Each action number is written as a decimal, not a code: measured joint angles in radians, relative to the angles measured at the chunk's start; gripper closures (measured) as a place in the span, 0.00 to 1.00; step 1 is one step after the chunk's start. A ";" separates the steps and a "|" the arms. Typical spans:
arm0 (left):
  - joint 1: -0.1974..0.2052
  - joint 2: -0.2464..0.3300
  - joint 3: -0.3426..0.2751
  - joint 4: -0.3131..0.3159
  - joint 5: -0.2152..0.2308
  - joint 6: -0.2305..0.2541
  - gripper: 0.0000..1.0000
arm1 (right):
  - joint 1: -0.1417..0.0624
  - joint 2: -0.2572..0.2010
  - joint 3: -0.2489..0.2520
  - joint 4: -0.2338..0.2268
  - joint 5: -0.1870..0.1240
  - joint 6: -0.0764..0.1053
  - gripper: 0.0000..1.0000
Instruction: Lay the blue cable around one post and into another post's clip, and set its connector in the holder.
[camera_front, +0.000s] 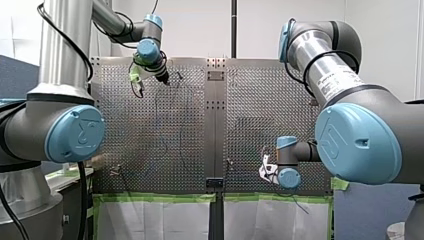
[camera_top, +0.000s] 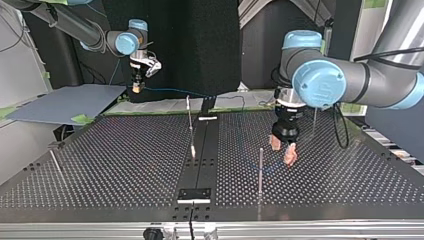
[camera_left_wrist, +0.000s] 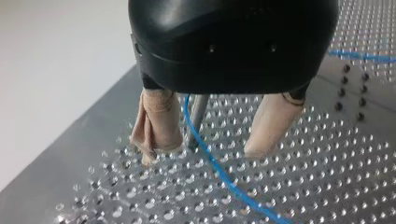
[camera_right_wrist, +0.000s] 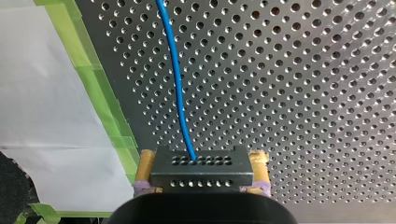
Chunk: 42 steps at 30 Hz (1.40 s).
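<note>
connector (camera_right_wrist: 201, 176) pinched in right claw (camera_right_wrist: 201, 161) | left claw (camera_left_wrist: 201, 154) parted astride blue cable (camera_left_wrist: 233, 186), post (camera_left_wrist: 200, 112) | wrist views only

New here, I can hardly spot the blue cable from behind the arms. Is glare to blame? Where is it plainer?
Both wrist views: the cable is vivid blue on the table; front view: metal sheen leaves only a faint dark line.

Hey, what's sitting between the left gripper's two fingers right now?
In the left wrist view, a thin metal post and the blue cable sit between the left gripper's open fingers.
</note>
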 joint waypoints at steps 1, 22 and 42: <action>0.000 0.006 -0.008 0.002 0.004 -0.001 0.00 | 0.000 0.000 0.000 0.000 0.000 0.000 1.00; 0.009 0.202 -0.032 -0.130 0.060 0.165 0.00 | 0.001 0.000 -0.004 0.010 -0.003 0.007 1.00; -0.005 0.133 0.148 -0.323 0.008 0.358 0.00 | 0.010 -0.001 -0.025 0.045 -0.005 -0.010 1.00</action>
